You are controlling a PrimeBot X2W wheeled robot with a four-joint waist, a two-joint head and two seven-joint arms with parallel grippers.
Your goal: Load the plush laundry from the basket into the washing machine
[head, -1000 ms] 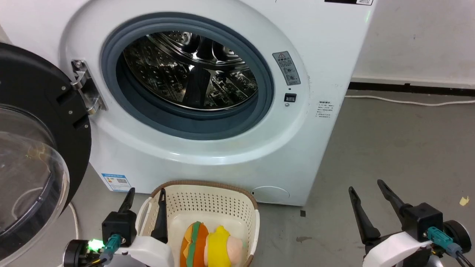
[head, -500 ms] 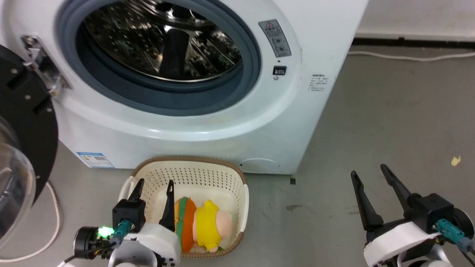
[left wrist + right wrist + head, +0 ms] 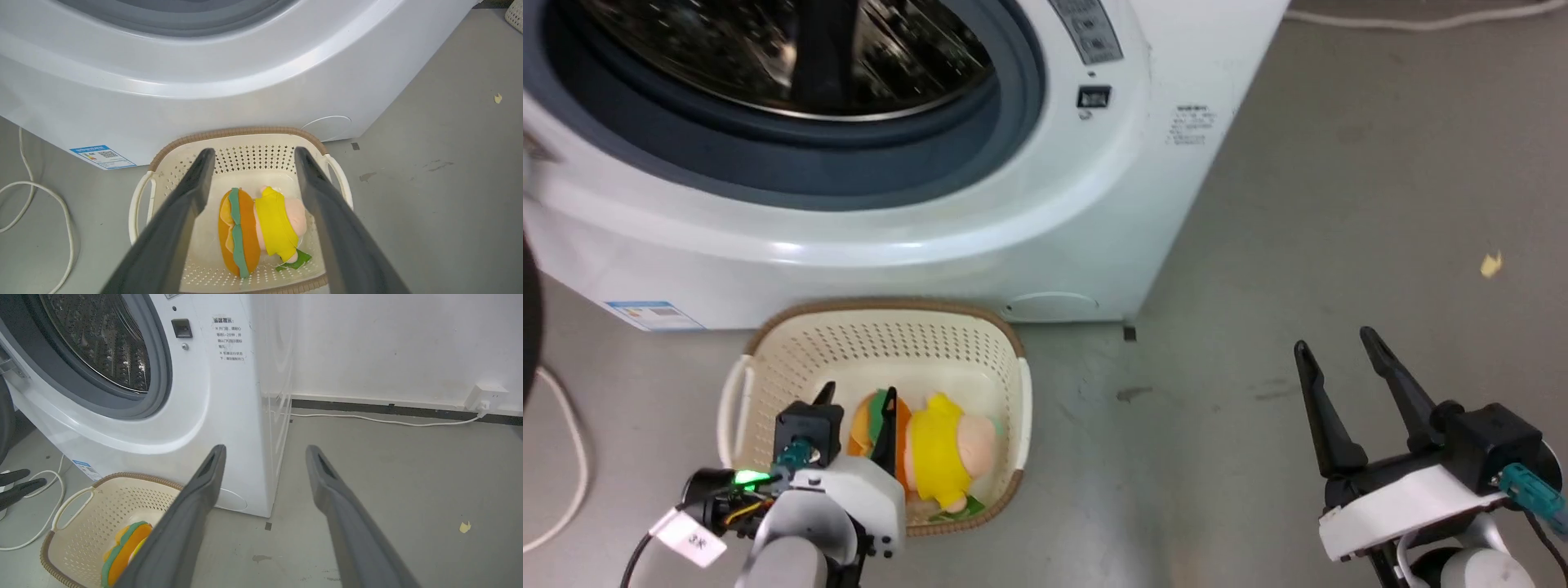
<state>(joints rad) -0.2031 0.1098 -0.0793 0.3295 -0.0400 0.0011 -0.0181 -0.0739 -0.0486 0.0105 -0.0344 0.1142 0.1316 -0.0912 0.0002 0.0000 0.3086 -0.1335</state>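
The plush laundry point(image 3: 939, 449) lies on its side in the basket point(image 3: 874, 335), an orange burger plush to the left, a plush doll in a yellow shirt to the right; it also lies in the basket point(image 3: 253, 141) as the plush laundry point(image 3: 257, 226). My left gripper point(image 3: 858, 396) hangs open over the basket's near left part, its jaws either side of the burger plush and above it. The washing machine point(image 3: 980, 220) stands right behind the basket, its port open. My right gripper point(image 3: 1335, 347) is open over bare floor, far to the right. In the right wrist view the plush laundry point(image 3: 124, 547) and basket point(image 3: 81, 526) show lower left.
A white cable point(image 3: 564, 457) curls on the floor left of the basket. Another cable point(image 3: 380, 420) runs along the wall to a socket point(image 3: 488, 394). A small yellow scrap point(image 3: 1490, 264) lies on the grey floor to the right.
The head camera has tilted down, so the washer and basket have slid up the picture. My left gripper has come further over the basket, closer to the plush toys. The right gripper has come down a little.
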